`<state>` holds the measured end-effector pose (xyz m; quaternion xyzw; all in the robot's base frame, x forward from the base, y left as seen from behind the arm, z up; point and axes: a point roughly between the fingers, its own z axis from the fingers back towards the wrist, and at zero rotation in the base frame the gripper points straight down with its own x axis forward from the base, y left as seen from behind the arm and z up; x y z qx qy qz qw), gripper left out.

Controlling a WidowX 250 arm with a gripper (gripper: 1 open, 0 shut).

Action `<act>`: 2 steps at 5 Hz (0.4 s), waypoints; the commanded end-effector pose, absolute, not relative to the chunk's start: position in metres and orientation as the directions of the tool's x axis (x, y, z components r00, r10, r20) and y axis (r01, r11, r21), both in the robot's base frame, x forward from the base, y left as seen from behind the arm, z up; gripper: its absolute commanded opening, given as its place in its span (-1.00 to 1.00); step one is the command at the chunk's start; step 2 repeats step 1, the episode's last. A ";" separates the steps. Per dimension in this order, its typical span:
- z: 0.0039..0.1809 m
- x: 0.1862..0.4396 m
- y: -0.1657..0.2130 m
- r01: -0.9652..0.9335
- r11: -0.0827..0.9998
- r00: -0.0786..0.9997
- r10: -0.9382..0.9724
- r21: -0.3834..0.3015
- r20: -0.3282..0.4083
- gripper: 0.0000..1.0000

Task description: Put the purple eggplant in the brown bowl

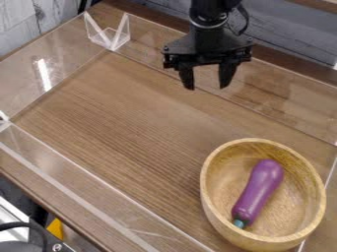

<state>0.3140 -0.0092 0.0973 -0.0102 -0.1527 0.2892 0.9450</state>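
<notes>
Purple eggplant (pixel 258 192): glossy, lying lengthwise inside the brown bowl (pixel 215 162), its teal stem tip toward the near rim; nothing touches it.
Bowl: light wood with a thick rim, sitting at the near right of the surface (pixel 118 123), well apart from the arm.
Task, as I judge it: the eggplant already rests where it was meant to go, so the placing looks done (only the arm's tidy exit seems left).
Pincer (pixel 207 78): black, hanging over the far middle of the surface, pointing steeply down; the two prongs look spread in this view, so I take it as open and holding nothing.
Doing this step well: keep the arm high and away from the bowl, with no sweep back across the rim that could nudge the bowl or roll the eggplant out.
Clear walls (pixel 105 31): a transparent barrier rings the surface; any retreat should stay inside it and above the wood.
Risk: low, provided the arm does not dip.
</notes>
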 end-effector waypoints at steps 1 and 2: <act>0.121 0.318 -0.014 -0.440 0.884 0.824 0.467 -0.159 0.320 1.00; 0.121 0.318 -0.014 -0.440 0.884 0.824 0.467 -0.159 0.320 1.00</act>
